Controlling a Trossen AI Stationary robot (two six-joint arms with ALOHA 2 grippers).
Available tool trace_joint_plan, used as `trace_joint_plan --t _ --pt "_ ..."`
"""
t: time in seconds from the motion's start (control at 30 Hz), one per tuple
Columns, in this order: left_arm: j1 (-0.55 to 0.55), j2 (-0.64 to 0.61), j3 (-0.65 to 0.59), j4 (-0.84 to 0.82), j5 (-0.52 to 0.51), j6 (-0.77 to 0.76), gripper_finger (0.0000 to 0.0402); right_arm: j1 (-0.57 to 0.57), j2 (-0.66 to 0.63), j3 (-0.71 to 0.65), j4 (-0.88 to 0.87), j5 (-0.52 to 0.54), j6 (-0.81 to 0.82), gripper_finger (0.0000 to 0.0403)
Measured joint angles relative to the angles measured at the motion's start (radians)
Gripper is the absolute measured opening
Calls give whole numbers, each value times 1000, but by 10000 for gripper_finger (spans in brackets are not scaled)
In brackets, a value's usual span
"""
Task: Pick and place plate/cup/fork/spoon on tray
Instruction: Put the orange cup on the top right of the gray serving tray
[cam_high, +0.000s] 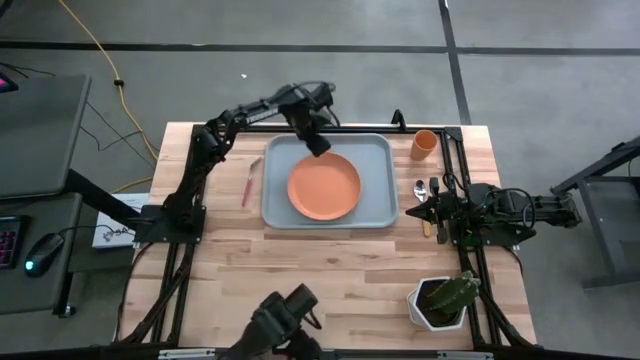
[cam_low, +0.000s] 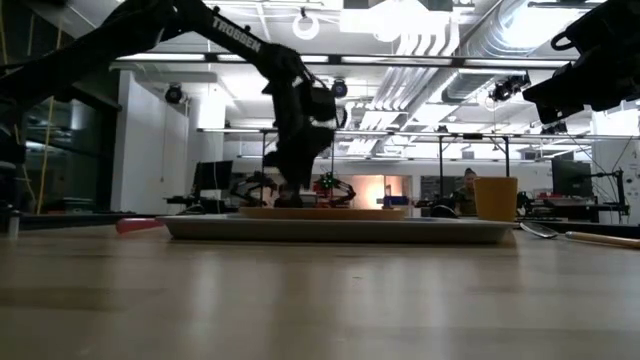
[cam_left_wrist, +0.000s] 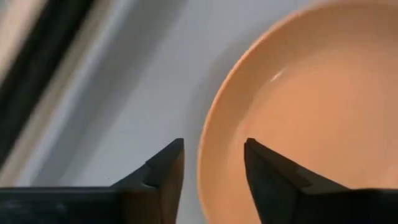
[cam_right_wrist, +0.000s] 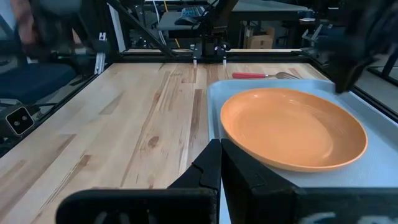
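The orange plate (cam_high: 323, 187) lies flat on the pale blue-grey tray (cam_high: 375, 150) in the middle of the table. My left gripper (cam_high: 317, 146) is open, low over the plate's far rim. In the left wrist view (cam_left_wrist: 214, 155) one finger stands outside the plate's rim (cam_left_wrist: 208, 149) and one inside it, and I see no touch. The orange cup (cam_high: 424, 144) stands upright to the right of the tray's far right corner. The pink-handled fork (cam_high: 249, 185) lies on the table left of the tray. The spoon (cam_high: 421, 190) lies right of the tray. My right gripper (cam_high: 420, 212) is shut and empty, above the spoon's handle.
A white faceted pot with a green plant (cam_high: 440, 300) stands at the near right of the table. Bare wood lies between the tray and the table's near edge (cam_high: 320, 290). Dark frame rails run along the table's left and right sides.
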Motion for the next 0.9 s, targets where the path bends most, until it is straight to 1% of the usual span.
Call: trace_joint_plan --t 0.07,0.1,0.2,0.23,0.27,0.37,0.47,0.63,0.7,0.73,0.8,0.87,0.9 --pt "11 -16 57 33 57 -27 172 0 0 0 0 0 0 0" --pt "19 -30 80 54 103 -49 178 0 0 0 0 0 0 0" --pt "26 -90 101 136 279 -103 186 0 0 0 0 0 0 0" --pt "23 -113 95 178 321 -110 186 0 0 0 0 0 0 0" --pt "12 -137 93 215 345 -112 186 0 0 0 0 0 0 0" --pt "-36 -212 93 327 373 -138 180 0 0 0 0 0 0 0" --pt "-100 -275 93 456 358 -172 171 0 0 0 0 3 -36 0" --pt "-214 -325 93 626 209 -207 158 0 0 0 0 7 -94 0" --pt "-245 -328 93 655 172 -215 154 -1 0 0 13 44 -127 0" --pt "-260 -326 93 661 144 -216 153 -1 1 0 43 61 -126 0" --pt "-282 -316 93 658 102 -212 150 -2 1 -1 172 71 -59 0" --pt "-294 -308 72 670 82 -209 148 -2 0 -1 369 71 41 0" --pt "-300 -309 40 705 79 -214 147 -2 0 -1 474 71 97 0"
